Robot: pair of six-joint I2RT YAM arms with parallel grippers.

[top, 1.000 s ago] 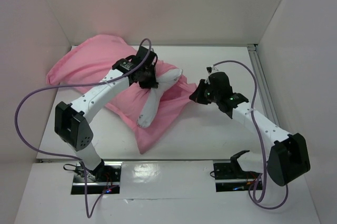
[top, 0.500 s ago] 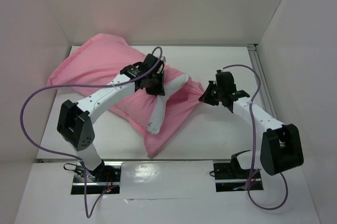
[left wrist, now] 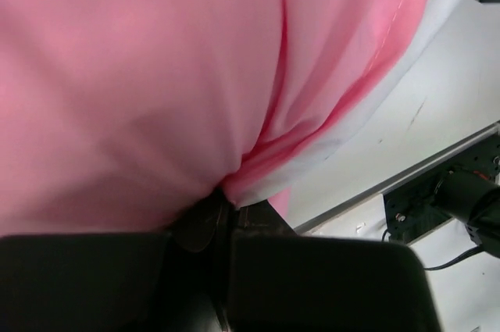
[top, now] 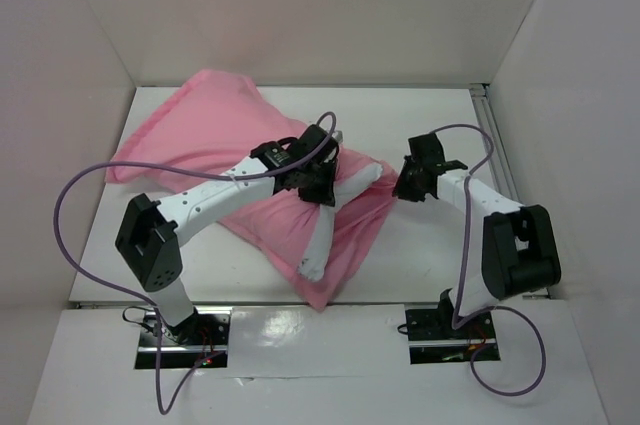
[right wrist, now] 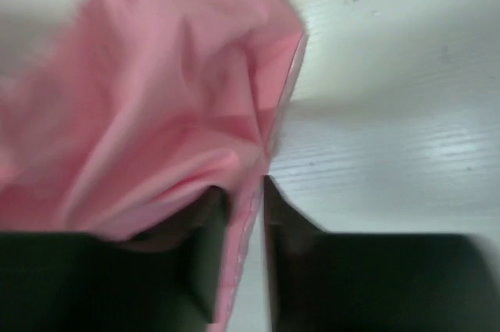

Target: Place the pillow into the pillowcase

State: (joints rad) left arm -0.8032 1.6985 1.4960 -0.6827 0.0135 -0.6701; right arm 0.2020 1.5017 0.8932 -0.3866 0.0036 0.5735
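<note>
1. My left gripper (left wrist: 224, 208) is closed tight; it pinches a gathered fold of the pillowcase (top: 200, 135), and pink cloth fills the left and upper middle of its wrist view.
2. My right gripper (right wrist: 246, 191) has its jaws parted by a narrow slit; the stitched hem of the pillowcase hangs in that gap with bare table beside it, so nothing is clamped.
3. From above, the left gripper sits over the middle of the cloth; the right gripper is at the cloth's right corner, just touching it.
4. The pillow (top: 325, 230) shows as a bunched white band; it runs from beside the left gripper toward the near corner of the pillowcase, pink on both sides; I cannot tell how much is inside.
5. The pillowcase's far-left bulk lies close to the back wall (top: 300, 5); its near corner reaches almost to the table (top: 420, 255) edge.
6. Bare table lies open in front of the right gripper, and beyond it up to the rail (top: 495, 145).
</note>
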